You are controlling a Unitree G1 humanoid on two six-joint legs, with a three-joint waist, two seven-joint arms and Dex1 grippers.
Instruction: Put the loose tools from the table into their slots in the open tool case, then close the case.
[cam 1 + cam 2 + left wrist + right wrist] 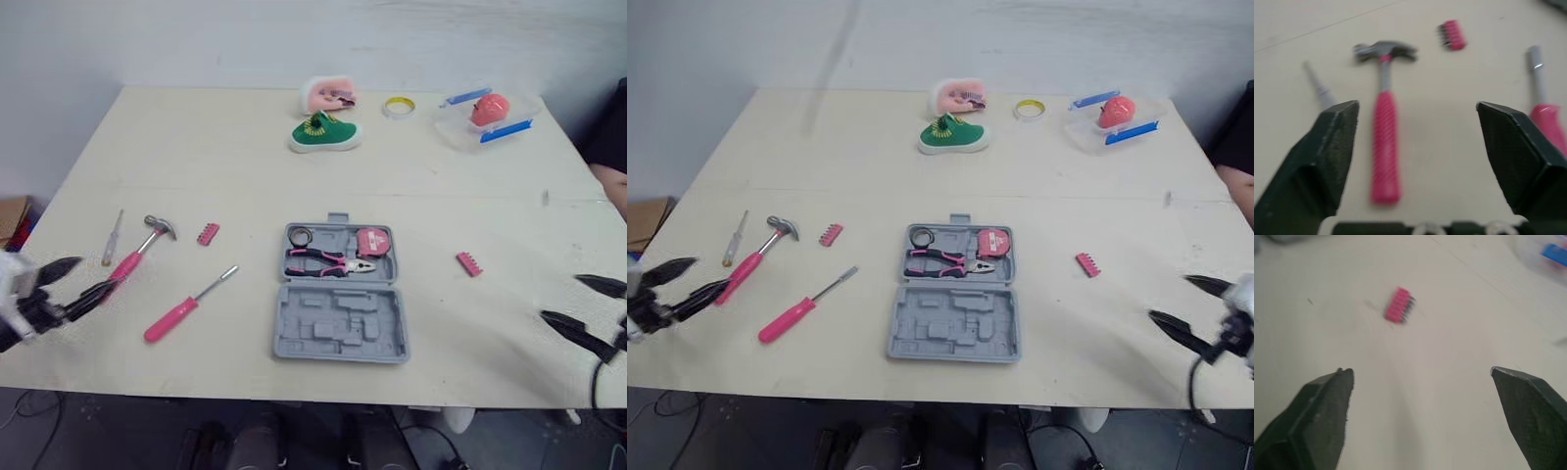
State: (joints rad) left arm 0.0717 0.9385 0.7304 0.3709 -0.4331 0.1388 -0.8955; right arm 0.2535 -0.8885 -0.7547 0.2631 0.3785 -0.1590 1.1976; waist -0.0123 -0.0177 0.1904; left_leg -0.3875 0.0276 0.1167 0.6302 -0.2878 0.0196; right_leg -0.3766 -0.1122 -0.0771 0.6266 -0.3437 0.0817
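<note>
In the left eye view, the case (340,294) lies open mid-tabletop (196,157). Pliers (328,262) and tape (372,242) sit in its far half, and the near half's slots are bare. Your left hand (93,276) is spread wide and empty at the butt of the hammer (137,253). Your right hand (560,298) is also wide and empty, near a bit strip (469,263). The hammer's long axis runs diagonally, with the head away from you and toward the case and the handle toward your left near corner.

In the right eye view, the screwdriver (803,306) lies between hammer and case, roughly parallel to the hammer.

In the left wrist view, the handle runs along the gap between the 2 fingers (1327,147), nearer one of them. I'd centre it, then move further up the handle before closing so the head's weight won't tip it. The view is soft, so height above the tabletop is probably low, but check.

In the right wrist view, the strip lies ahead of the gap, apart from both fingers.
</note>
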